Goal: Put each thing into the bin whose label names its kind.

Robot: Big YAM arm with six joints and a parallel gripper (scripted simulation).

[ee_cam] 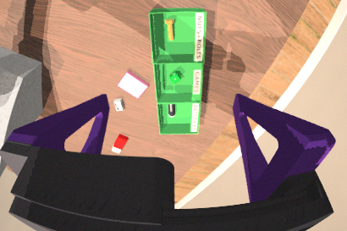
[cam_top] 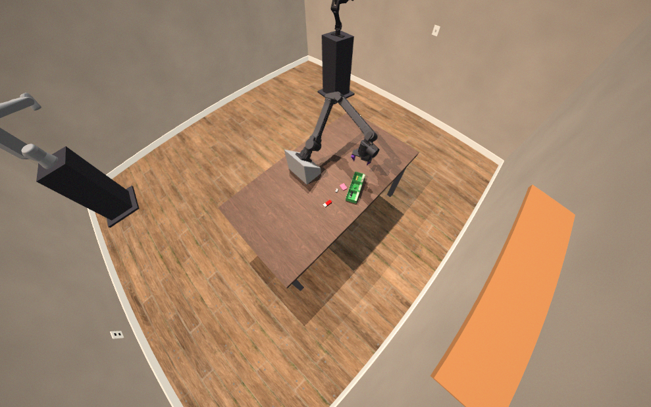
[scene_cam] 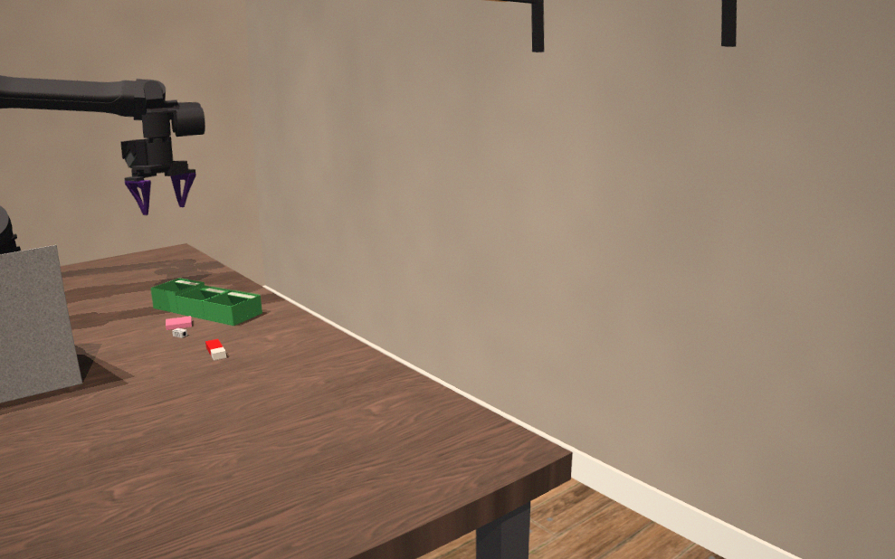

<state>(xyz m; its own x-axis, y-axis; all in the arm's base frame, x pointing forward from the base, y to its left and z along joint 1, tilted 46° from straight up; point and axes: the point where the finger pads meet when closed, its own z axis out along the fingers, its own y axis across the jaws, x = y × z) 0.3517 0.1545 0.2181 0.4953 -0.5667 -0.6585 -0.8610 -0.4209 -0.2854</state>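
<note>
My gripper [cam_top: 361,161] [scene_cam: 163,209] [ee_cam: 171,101] is open and empty, high above the table. Three joined green bins stand in a row: NUTS+BOLTS [ee_cam: 188,51] holds a brass bolt [ee_cam: 170,30], GAMES [ee_cam: 185,92] holds a small green piece [ee_cam: 175,77], and BATTERIES [ee_cam: 182,127] holds a dark cylinder [ee_cam: 171,110] with a light end. On the table beside them lie a flat pink-edged block [cam_top: 343,186] [scene_cam: 178,322] [ee_cam: 133,84], a small white die-like cube [cam_top: 337,190] [scene_cam: 179,333] [ee_cam: 118,105] with dark marks, and a red and white block [cam_top: 328,203] [scene_cam: 214,345] [ee_cam: 120,142].
A grey slanted block [cam_top: 303,169] [scene_cam: 5,333] [ee_cam: 14,85] stands by the arm's base, left of the loose things in the wrist view. The table's edge runs close to the bins' label side. Another pedestal [cam_top: 85,187] with a light grey arm stands away from the table.
</note>
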